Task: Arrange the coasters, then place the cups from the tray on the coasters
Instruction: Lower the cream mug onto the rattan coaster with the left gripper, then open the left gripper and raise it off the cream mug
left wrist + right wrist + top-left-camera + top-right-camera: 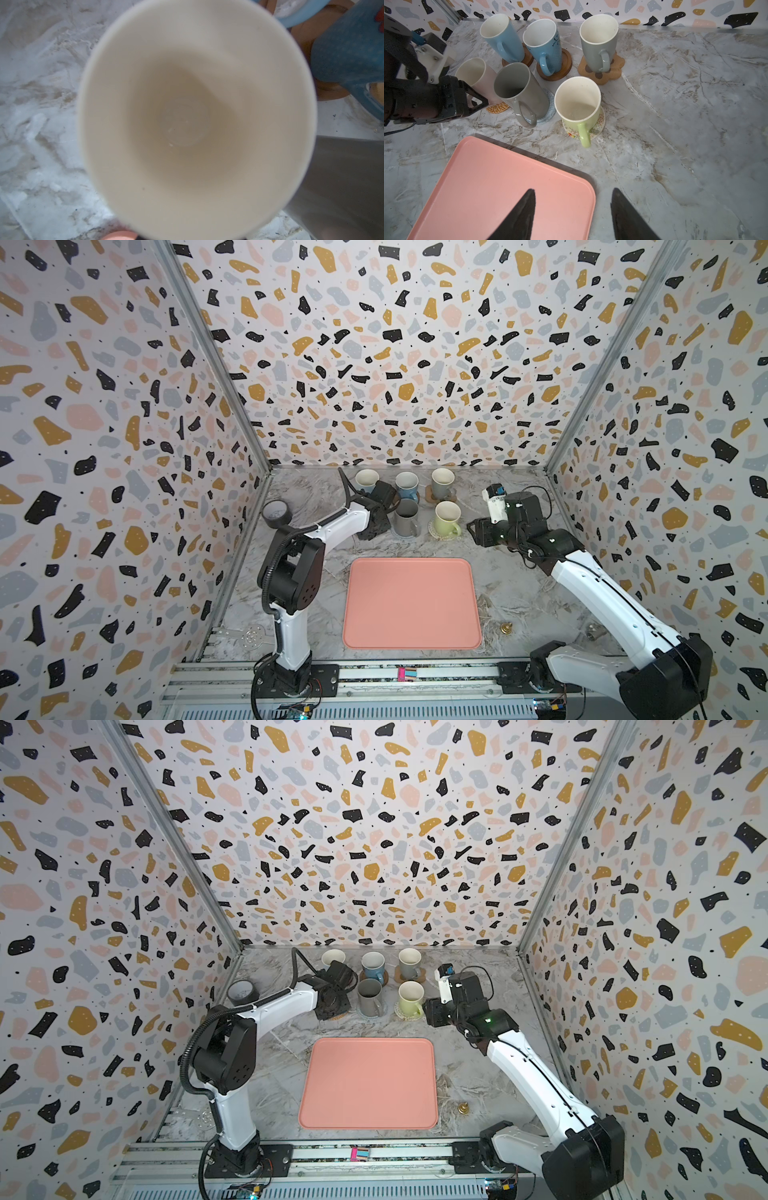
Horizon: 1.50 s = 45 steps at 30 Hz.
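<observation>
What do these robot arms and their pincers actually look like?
The left arm and right arm have glossy white tubular segments joined by bulky black housings. A ribbed black cable hose loops beside the left one; thin black wires run along the right. The right pincer is black and tapers to sharp triangular points; the left pincer looks the same.

We log tray flat at 6 o'clock. At 12 o'clock, upright: light blue mug, deeper blue mug on wooden discs; grey-beige mug on paw coaster; pink mug on rattan coaster; dark grey mug on blue coaster; green mug on cream coaster.
</observation>
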Each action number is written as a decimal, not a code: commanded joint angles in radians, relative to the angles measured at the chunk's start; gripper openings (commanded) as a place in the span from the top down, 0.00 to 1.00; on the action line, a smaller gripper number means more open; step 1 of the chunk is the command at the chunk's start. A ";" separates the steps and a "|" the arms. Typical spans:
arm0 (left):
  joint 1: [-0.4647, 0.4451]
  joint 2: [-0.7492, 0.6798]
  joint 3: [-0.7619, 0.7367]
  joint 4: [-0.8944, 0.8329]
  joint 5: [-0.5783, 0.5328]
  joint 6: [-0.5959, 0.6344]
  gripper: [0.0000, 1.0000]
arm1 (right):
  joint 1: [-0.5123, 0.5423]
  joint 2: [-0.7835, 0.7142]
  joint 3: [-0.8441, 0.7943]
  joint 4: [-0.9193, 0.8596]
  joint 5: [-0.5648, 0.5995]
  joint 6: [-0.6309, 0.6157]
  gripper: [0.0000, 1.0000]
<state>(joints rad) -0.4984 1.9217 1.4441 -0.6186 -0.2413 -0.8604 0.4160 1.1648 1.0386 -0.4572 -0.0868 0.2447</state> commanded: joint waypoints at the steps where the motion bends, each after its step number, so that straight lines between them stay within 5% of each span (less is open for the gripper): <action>1: 0.007 -0.037 -0.008 0.012 -0.009 -0.005 0.62 | -0.005 -0.015 0.012 -0.022 0.004 -0.007 0.40; 25: -0.002 -0.076 -0.006 0.080 0.066 -0.016 0.59 | -0.005 -0.013 0.026 -0.027 0.002 0.006 0.40; 34: -0.005 -0.250 -0.178 0.194 0.044 -0.015 0.51 | -0.006 -0.024 0.028 -0.011 0.045 -0.001 0.39; 40: -0.005 -0.452 -0.346 0.317 -0.015 0.046 0.42 | -0.034 -0.048 -0.013 0.082 0.104 -0.009 0.34; 45: -0.002 -0.591 -0.430 0.370 -0.154 0.183 0.19 | -0.108 -0.086 -0.118 0.237 0.161 -0.007 0.28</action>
<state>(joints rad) -0.5003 1.3888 1.0458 -0.3298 -0.2874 -0.7769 0.3416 1.1141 0.9646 -0.3202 0.0151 0.2424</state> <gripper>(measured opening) 0.783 0.713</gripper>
